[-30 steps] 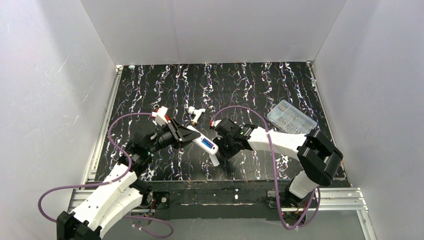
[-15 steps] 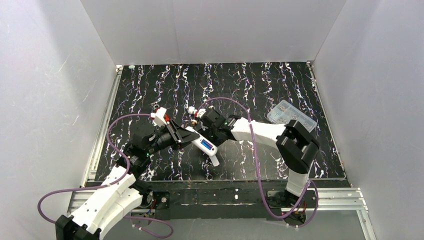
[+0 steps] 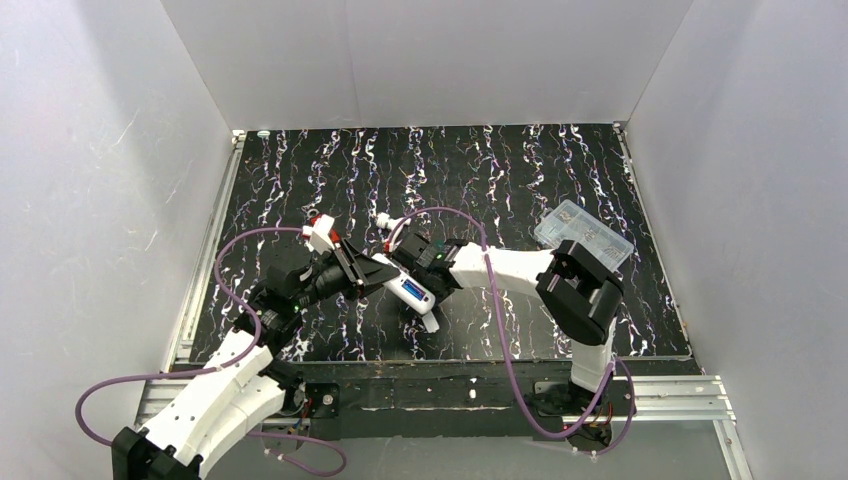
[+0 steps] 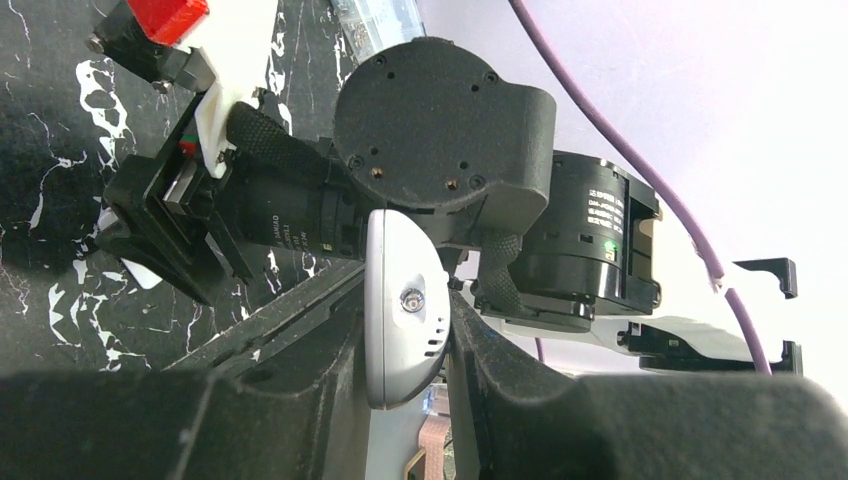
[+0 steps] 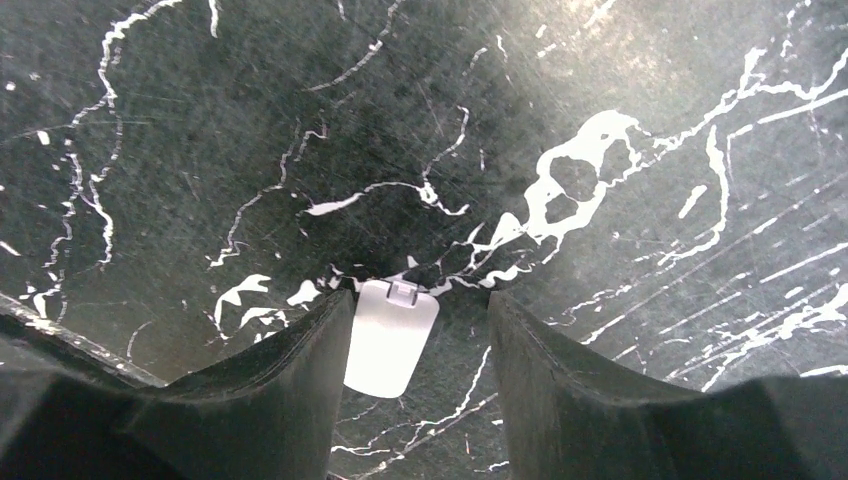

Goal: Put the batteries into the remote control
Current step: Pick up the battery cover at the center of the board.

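- step in hand, as judged: confirm the batteries (image 3: 411,291) sit fully in the recess of the remote control (image 3: 400,283), then fit the loose cover (image 5: 392,336).
- location: the remote control is held above the table (image 3: 520,170) at near centre, recess face up. blue shows in the recess; whether both cells are in cannot be told.
- left gripper (image 4: 405,310): fingers clamped on the front and back faces of the remote control, its rounded end projecting between them.
- right gripper (image 5: 420,300): fingers moderately apart, nothing gripped. the cover lies flat on the table, seen through the gap; contact with it cannot be told.
- in the top view the right gripper is just beside the far-right side of the remote control.
- procedure: hold the left clamp firm and the remote control level. press a cell straight down, never sideways, so the remote control does not twist in the grip.
- for the cover: close on its long edges and lead with the clip end.
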Controlling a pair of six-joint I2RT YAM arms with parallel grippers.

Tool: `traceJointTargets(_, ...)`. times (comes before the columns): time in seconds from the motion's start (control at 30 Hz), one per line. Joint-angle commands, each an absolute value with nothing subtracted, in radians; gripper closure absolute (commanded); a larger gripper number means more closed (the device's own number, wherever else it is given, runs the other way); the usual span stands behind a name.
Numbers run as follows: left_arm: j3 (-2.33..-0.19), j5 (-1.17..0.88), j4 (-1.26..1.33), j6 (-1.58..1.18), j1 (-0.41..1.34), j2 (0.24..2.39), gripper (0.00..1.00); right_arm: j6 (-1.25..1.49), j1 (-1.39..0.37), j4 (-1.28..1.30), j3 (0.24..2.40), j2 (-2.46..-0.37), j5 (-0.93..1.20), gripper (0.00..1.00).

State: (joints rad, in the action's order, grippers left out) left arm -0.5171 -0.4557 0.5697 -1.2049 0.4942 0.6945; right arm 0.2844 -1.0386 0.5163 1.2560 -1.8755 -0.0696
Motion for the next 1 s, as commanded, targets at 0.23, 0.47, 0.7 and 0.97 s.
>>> traceJointTargets(0.23, -0.548, -0.485, 0.643, -1.204, 0.499, 0.709, 1.0, 0.326, -1.014, 0.606, 1.151, -1.828, -0.28, 0.39)
traceJointTargets(0.47, -0.552, -0.488, 0.646, -1.204, 0.499, 0.716, 1.0, 0.41, -0.988, 0.672, 1.08, -1.792, -0.313, 0.4)
traceJointTargets(0.7, -0.548, -0.492, 0.655, -1.207, 0.499, 0.722, 1.0, 0.47, -0.976, 0.724, 1.01, -1.75, -0.309, 0.4)
traceJointTargets(0.97, -0.54, -0.494, 0.667, -1.215, 0.499, 0.718, 1.0, 0.506, -0.972, 0.746, 0.963, -1.699, -0.219, 0.42)
